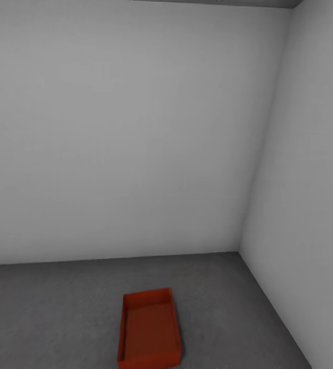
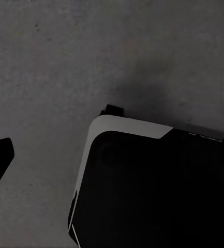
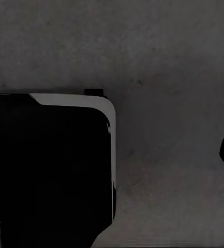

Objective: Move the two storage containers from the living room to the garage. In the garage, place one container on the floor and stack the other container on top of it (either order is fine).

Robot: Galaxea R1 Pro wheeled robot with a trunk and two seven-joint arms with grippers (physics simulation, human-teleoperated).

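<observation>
Bin (image 1: 150, 330) sits alone on the concrete floor (image 1: 43, 307) near the garage corner – no second bin on it. Both wrist cams look down at the robot's base (image 2: 158, 181); claw state can't tell, prob. empty. Risk: stacking 2nd bin off-center, so it tips.
</observation>
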